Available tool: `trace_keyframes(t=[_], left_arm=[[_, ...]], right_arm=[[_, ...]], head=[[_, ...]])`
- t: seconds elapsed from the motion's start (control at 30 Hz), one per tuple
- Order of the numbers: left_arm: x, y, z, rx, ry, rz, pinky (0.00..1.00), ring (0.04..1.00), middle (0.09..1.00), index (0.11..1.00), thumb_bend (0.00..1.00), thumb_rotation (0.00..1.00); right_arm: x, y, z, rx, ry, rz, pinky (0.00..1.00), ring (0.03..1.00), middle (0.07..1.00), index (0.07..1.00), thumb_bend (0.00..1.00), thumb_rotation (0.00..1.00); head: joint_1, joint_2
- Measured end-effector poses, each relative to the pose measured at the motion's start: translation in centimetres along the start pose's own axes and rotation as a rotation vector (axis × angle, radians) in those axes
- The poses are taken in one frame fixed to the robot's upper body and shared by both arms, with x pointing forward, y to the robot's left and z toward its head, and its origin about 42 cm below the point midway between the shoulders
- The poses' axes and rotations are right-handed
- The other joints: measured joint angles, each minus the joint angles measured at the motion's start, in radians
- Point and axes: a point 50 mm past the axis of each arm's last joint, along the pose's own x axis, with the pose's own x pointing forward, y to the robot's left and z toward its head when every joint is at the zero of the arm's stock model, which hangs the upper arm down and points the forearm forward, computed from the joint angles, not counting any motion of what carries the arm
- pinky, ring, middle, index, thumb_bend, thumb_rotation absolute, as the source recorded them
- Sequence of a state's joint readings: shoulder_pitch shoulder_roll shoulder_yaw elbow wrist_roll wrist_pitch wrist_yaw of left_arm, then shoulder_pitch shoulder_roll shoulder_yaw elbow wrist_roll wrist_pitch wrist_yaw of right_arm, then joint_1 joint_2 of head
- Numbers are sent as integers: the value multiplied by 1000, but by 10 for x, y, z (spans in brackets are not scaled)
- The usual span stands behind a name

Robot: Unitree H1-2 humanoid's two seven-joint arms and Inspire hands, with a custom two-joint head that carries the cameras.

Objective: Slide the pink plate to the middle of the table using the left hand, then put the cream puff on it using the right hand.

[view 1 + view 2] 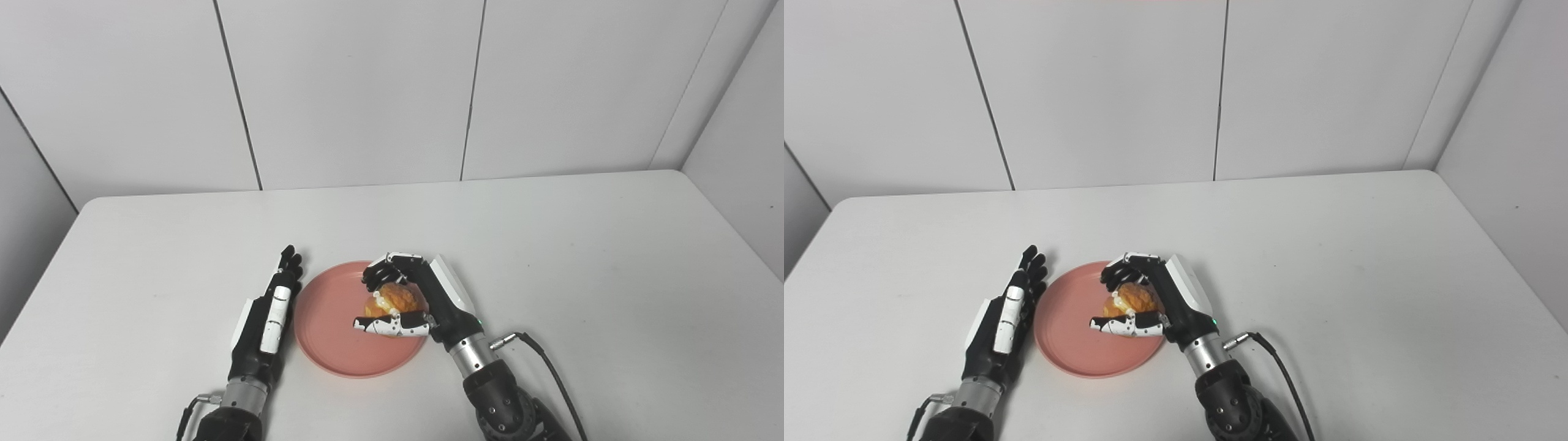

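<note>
We see the pink plate [343,331] lying flat on the white surface [551,257], a little toward seven o'clock of the surface's middle and near its front edge. The plate is round, so it has no long axis of its own; its rim faces up.

The cream puff [395,300] is over the plate's three o'clock side, held by our right hand [422,294]. The fingers [383,269] curl over the puff from twelve o'clock, and the thumb [392,324] crosses below it at six o'clock, so the hand is closed around the puff. The puff is a rounded golden lump with a pale patch of cream on its nine o'clock side; it looks about as wide as it is tall, and we cannot tell a long axis. We cannot tell either whether its underside touches the plate or hangs just above it.

The right forearm comes up from five o'clock, with a black cable [551,367] running from the wrist down toward the bottom edge.

Our left hand [1004,318] rests just beside the plate's nine o'clock rim, on edge, its fingers [1032,266] straight, close together and pointing toward twelve o'clock. It holds nothing. We cannot tell whether it touches the rim.
</note>
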State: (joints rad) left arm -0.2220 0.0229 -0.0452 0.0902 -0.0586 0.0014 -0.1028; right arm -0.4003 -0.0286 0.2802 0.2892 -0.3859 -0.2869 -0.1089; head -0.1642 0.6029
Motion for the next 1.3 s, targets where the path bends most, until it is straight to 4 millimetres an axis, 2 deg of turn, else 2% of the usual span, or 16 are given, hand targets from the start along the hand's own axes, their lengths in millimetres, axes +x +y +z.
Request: trace_keyframes(t=[0.07,0.23,0.3,0.4,0.5,0.6,0.67,0.77,0.83,1.0,1.13,1.17,1.23,1.27,1.3], left_arm=[[0,-1,0,-2,-1,2,1000,1000,1000,1000,673,1000],[-3,-3,0,-9,3,5,1000,1000,1000,1000,656,1000],[-4,-4,0,-11,7,4,1000,1000,1000,1000,656,1000],[-5,-6,3,-11,7,-1,1000,1000,1000,1000,647,1000],[-6,-7,3,-13,17,-1,1000,1000,1000,1000,659,1000],[-6,-8,3,-10,18,3,1000,1000,1000,1000,664,1000],[-5,-9,3,-4,17,4,1000,1000,1000,1000,661,1000],[-5,-10,3,-5,13,6,1000,1000,1000,1000,656,1000],[-5,-11,3,-4,14,8,1000,1000,1000,1000,663,1000],[-5,-12,3,-1,15,12,1000,1000,1000,1000,661,1000],[-6,-14,2,-3,16,18,1000,1000,1000,1000,660,1000],[-7,-15,2,-2,16,20,1000,1000,1000,1000,659,1000],[-8,-17,4,6,11,17,1000,1000,1000,1000,644,1000],[-10,-18,4,10,11,11,1000,1000,1000,1000,640,1000],[-11,-20,4,10,10,7,1000,1000,1000,1000,636,1000]], right_arm=[[0,0,-2,-10,5,5,302,405,495,501,513,0],[5,-3,-2,-30,-19,15,310,415,495,497,514,0],[9,-5,0,-36,-38,14,334,467,512,485,498,0],[16,-8,4,-52,-60,13,323,462,570,464,488,0],[22,-10,9,-64,-92,16,337,481,554,479,491,0],[21,-8,9,-89,-129,30,333,477,564,483,489,0],[20,-6,7,-106,-131,46,340,491,511,495,494,0],[17,-2,2,-121,-124,58,337,490,499,504,494,0],[16,-1,0,-124,-118,66,330,476,569,490,487,0],[15,4,-2,-159,-122,115,347,487,548,487,492,0],[14,6,-3,-184,-125,136,353,499,569,473,489,0],[15,7,-4,-205,-129,149,508,616,555,470,503,0],[15,10,-3,-264,-150,191,707,746,708,491,500,89],[14,11,-3,-302,-163,223,796,800,763,658,518,36],[13,12,-3,-329,-170,250,855,841,805,754,528,44]], head=[[3,-2],[23,2],[31,3],[41,9],[49,11],[51,9],[54,9],[57,8],[60,5],[64,-2],[68,-12],[68,-12],[72,-8],[80,-15],[81,-15]])
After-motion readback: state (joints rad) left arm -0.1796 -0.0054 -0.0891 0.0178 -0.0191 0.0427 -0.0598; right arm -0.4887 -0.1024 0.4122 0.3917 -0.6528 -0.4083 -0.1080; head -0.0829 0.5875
